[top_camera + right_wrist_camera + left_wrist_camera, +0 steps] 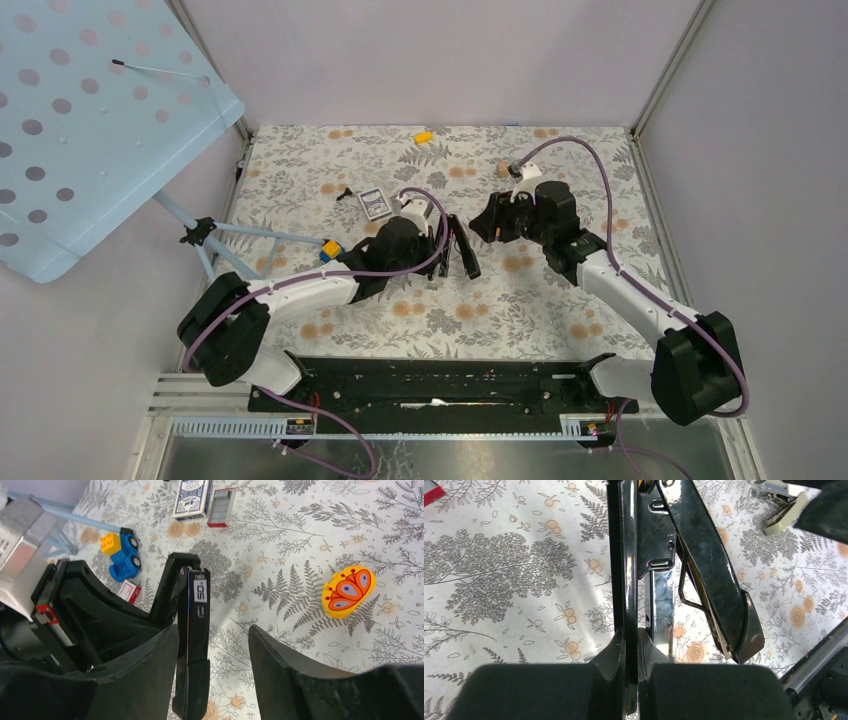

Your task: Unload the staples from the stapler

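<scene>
The stapler (462,246) is held swung open above the flowered tablecloth in the middle of the top view. In the left wrist view my left gripper (631,647) is shut on its thin black bar (628,570). The silvery rail (662,600) runs beside that bar, and the black top cover (714,570) splays off to the right. My right gripper (212,632) is open, and the stapler's black arm (196,610) stands ahead of its fingertips, not yet between them. I cannot make out the staples in any view.
A blue playing-card box (191,497) and a small red-and-white box (220,507) lie beyond the stapler. A blue toy car with a yellow block (120,555), another small box (130,590) and a yellow butterfly piece (349,591) are nearby. A pale blue dotted board (90,130) leans at the left.
</scene>
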Controlling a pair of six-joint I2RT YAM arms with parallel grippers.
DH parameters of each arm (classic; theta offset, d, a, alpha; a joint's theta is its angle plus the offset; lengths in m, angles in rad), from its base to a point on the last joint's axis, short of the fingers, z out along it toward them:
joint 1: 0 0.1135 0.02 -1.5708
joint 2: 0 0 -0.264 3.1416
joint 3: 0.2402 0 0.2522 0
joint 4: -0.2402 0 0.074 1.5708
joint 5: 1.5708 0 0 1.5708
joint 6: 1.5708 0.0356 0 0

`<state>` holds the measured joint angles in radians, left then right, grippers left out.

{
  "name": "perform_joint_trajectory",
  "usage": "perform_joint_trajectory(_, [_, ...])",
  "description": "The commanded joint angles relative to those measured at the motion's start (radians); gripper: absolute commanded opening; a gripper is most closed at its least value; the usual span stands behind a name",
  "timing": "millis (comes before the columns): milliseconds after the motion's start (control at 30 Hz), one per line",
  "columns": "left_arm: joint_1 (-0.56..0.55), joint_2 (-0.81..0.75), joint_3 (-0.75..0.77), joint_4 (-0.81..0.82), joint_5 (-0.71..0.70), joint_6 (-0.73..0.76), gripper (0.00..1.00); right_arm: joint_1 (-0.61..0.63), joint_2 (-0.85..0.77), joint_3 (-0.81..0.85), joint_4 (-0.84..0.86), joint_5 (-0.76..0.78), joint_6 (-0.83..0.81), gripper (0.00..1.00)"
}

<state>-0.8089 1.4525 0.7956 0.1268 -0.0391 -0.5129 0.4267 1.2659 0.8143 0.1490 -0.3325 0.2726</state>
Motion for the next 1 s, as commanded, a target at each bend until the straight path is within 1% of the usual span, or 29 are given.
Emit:
perform_joint_trajectory(0, [-0.001, -0.059, 0.029, 0.066, -0.074, -0.001, 0.00, 0.033, -0.038, 0.029, -0.112, 0.033, -0.079, 0.60])
perform_joint_trajectory(133, [0.000, -0.053, 0.041, 0.046, -0.102, -0.003, 0.00, 0.111, -0.027, 0.061, -0.197, 0.092, -0.127, 0.61])
perform_joint_trajectory(300, [0.001, -0.059, 0.053, 0.013, -0.146, -0.019, 0.00, 0.200, -0.009, 0.084, -0.259, 0.189, -0.171, 0.63])
perform_joint_trajectory(333, [0.001, -0.062, 0.053, 0.008, -0.154, -0.022, 0.00, 0.216, -0.007, 0.086, -0.269, 0.207, -0.182, 0.66])
perform_joint_trajectory(367, [0.001, -0.065, 0.052, 0.005, -0.161, -0.025, 0.00, 0.232, -0.007, 0.085, -0.282, 0.223, -0.191, 0.72])
perform_joint_trajectory(400, [0.002, -0.067, 0.052, -0.001, -0.166, -0.027, 0.00, 0.246, -0.008, 0.084, -0.285, 0.239, -0.200, 0.75])
perform_joint_trajectory(533, [0.006, -0.077, 0.043, 0.003, -0.163, -0.035, 0.00, 0.262, -0.013, 0.070, -0.284, 0.302, -0.190, 0.76])
perform_joint_trajectory(633, [0.015, -0.090, 0.025, 0.035, -0.127, -0.041, 0.00, 0.262, -0.030, 0.052, -0.251, 0.361, -0.152, 0.75])
perform_joint_trajectory(733, [0.033, -0.111, -0.011, 0.118, -0.029, -0.047, 0.00, 0.262, -0.041, 0.044, -0.221, 0.387, -0.096, 0.75])
perform_joint_trajectory(867, [0.057, -0.141, -0.057, 0.196, 0.079, -0.065, 0.00, 0.261, -0.033, 0.060, -0.212, 0.353, -0.033, 0.76])
perform_joint_trajectory(967, [0.068, -0.164, -0.085, 0.218, 0.099, -0.066, 0.00, 0.257, -0.026, 0.075, -0.216, 0.337, 0.010, 0.75])
